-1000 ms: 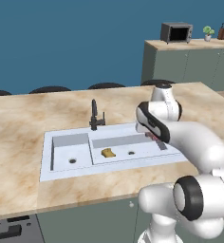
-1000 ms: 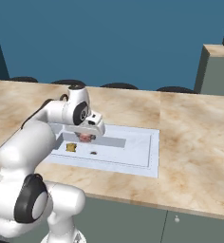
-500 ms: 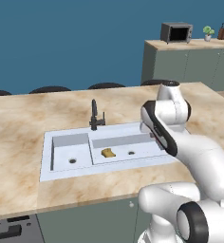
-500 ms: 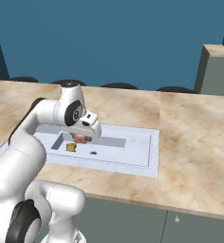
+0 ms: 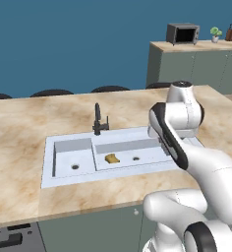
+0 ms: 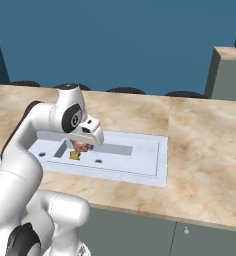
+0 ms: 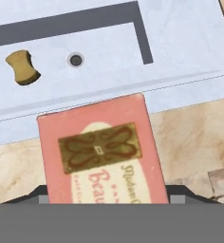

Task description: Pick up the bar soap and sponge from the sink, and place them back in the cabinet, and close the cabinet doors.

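My gripper (image 6: 82, 146) hangs above the counter in front of the sink (image 5: 64, 170), shut on the pinkish-red bar soap (image 6: 80, 145). In the hand view the bar soap (image 7: 99, 147) is close up, its printed face toward the camera, between the dark fingertips (image 7: 38, 193). Behind it lie the sink's front rim (image 7: 180, 42) and the marble counter. The mustard sponge (image 5: 111, 158) (image 6: 74, 155) (image 7: 22, 67) lies on the floor of the long basin, left of the drain (image 7: 75, 60). Cabinets and cabinet doors are in view below the counter.
A thin black faucet (image 5: 98, 120) stands behind the basins. Marble counter (image 5: 19, 142) surrounds the sink. Dark stool tops (image 5: 51, 92) line its far edge. At the back right, a further counter carries a microwave (image 5: 183, 33) and a small plant (image 5: 216, 33).
The arm has turned at its upper joints, its elbow swinging right in the left base view. The gripper, still holding the soap, has shifted slightly. The sponge has not moved.
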You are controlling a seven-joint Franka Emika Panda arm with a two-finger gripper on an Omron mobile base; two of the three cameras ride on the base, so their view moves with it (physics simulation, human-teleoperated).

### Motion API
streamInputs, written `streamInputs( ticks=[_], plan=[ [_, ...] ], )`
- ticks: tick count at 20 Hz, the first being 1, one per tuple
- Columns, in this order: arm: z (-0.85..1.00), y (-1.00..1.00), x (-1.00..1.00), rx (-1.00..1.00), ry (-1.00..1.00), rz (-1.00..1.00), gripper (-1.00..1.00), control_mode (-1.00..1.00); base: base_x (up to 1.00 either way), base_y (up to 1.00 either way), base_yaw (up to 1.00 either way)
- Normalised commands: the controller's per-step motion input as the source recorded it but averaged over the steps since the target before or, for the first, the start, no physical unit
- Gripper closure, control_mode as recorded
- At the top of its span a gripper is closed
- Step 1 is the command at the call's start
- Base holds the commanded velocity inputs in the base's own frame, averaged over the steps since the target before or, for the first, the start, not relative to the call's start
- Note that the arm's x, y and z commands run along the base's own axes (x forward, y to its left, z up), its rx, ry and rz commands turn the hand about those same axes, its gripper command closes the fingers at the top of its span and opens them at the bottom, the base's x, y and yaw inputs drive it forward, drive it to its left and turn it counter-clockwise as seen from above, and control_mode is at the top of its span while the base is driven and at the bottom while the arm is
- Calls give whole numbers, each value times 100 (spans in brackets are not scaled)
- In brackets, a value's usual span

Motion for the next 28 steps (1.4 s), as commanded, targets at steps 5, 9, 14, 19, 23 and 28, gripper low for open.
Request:
streamInputs(
  ticks=[5,9,14,19,23,28],
  plan=[
    [11,0,-7,0,0,6,100,-100,0,0,0],
    [8,-1,-21,0,0,11,100,-100,0,0,0],
    [13,0,-39,0,0,10,100,-100,0,0,0],
    [25,0,-56,0,0,1,100,-100,0,0,0],
    [24,0,-53,0,0,0,100,-100,0,0,0],
    [19,0,-42,0,-2,0,100,-100,0,0,0]
  ],
)
